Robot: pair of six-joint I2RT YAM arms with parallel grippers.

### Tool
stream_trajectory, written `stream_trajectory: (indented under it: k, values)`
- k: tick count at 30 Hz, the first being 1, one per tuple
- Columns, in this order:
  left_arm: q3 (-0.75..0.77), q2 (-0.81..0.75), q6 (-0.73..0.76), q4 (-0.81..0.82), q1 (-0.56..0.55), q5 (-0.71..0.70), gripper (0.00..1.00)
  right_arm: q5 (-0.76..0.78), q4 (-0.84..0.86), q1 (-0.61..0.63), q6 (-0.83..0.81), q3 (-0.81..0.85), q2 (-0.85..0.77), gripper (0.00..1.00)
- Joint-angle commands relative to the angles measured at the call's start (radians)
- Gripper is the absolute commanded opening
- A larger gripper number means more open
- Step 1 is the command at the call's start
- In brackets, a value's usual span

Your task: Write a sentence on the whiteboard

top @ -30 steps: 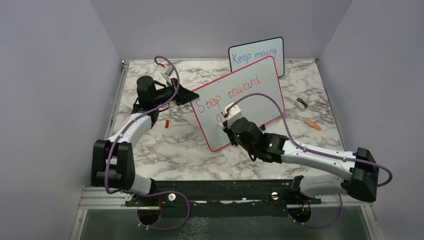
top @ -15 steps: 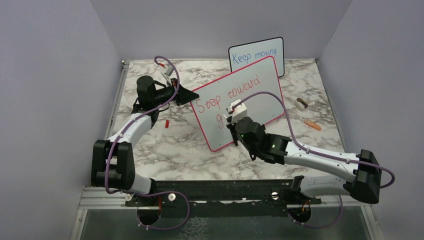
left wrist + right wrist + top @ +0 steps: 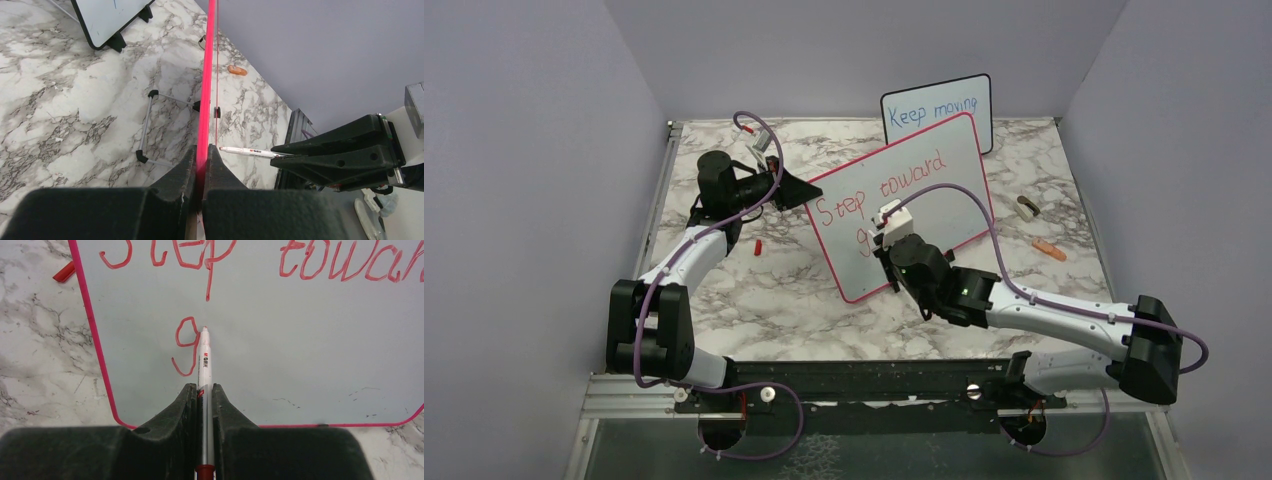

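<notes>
The whiteboard (image 3: 944, 190) with its red-pink frame stands tilted mid-table. It bears red words "Step toward" (image 3: 310, 262) and below them a single "g" (image 3: 186, 345). My left gripper (image 3: 202, 152) is shut on the board's left edge (image 3: 205, 100). My right gripper (image 3: 204, 387) is shut on a white marker (image 3: 204, 365) with a red end. Its tip sits at the board just right of the "g". The marker also shows in the left wrist view (image 3: 250, 151).
A smaller black-framed board (image 3: 936, 112) with blue writing stands behind. A red marker cap (image 3: 757, 246) lies left of the whiteboard. A brown-and-white item (image 3: 1027, 207) and an orange one (image 3: 1048, 249) lie at the right. The wire stand (image 3: 147, 127) is behind the board.
The right gripper finished the "g", shifted slightly right, then eased back; the marker tip now rests just right of the "g". The left arm has not moved.
</notes>
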Motion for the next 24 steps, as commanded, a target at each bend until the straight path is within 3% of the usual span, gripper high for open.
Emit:
stream_trajectory:
  k: [1,24]
  values:
    - [0.003,0.011,0.018,-0.072,0.005,0.005,0.0,0.028,0.034,-0.002,-0.003,0.006,0.009,0.0]
    - [0.003,0.009,0.019,-0.072,0.006,0.006,0.0,0.025,0.059,-0.004,-0.001,0.012,0.025,0.0]
